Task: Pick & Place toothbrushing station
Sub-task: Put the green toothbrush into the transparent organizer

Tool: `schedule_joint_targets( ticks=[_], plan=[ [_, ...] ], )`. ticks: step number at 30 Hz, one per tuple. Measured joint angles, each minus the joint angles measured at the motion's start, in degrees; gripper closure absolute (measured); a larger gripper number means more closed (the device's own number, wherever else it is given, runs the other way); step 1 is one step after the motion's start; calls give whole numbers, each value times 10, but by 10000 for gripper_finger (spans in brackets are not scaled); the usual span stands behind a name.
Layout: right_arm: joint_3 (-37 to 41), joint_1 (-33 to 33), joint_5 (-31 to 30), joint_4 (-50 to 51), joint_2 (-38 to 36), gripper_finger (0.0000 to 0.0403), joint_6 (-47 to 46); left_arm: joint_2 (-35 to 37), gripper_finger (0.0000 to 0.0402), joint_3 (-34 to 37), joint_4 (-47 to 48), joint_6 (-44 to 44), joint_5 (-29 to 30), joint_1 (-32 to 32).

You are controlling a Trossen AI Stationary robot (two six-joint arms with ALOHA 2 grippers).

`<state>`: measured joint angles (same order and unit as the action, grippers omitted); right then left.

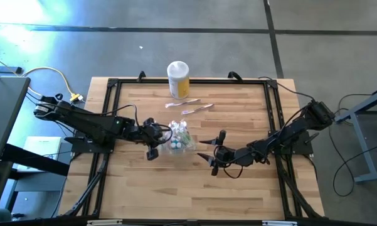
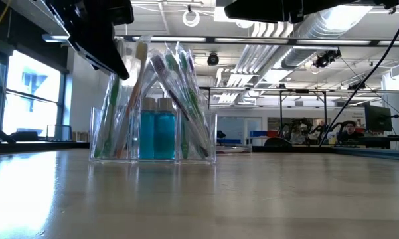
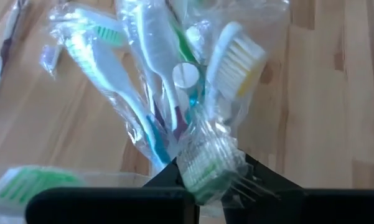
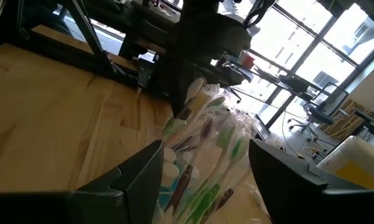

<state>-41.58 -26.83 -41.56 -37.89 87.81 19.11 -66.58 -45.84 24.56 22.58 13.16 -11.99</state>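
Clear plastic toothbrushing station [image 1: 181,139] stands mid-bench [image 1: 238,188], the left tool [image 1: 164,134] pinching a wrapped toothbrush [image 3: 206,163] in it, the right tool [image 1: 209,150] wide just beside.

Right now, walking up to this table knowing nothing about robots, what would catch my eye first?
Probably the clear container at the table's middle, crammed with wrapped toothbrushes and two blue bottles. The left end effector sits right against it, pinching a wrapped toothbrush head, while the right end effector waits open just across from it. Behind them stands a white-lidded yellow jar, with two loose toothbrushes lying before it.
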Motion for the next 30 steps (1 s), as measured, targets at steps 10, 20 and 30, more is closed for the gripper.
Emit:
schedule_joint_targets(
  ticks=[10, 20, 30],
  plan=[
    [0, 0, 0, 10, 0, 174, 0, 0, 371, 0, -5, -32, -12, 0],
    [0, 0, 0, 11, 0, 174, 0, -1, 348, 1, 0, -43, 3, 0],
    [0, -1, -24, 14, 0, 174, 0, 11, 251, 1, -9, -32, 32, 0]
  ],
)
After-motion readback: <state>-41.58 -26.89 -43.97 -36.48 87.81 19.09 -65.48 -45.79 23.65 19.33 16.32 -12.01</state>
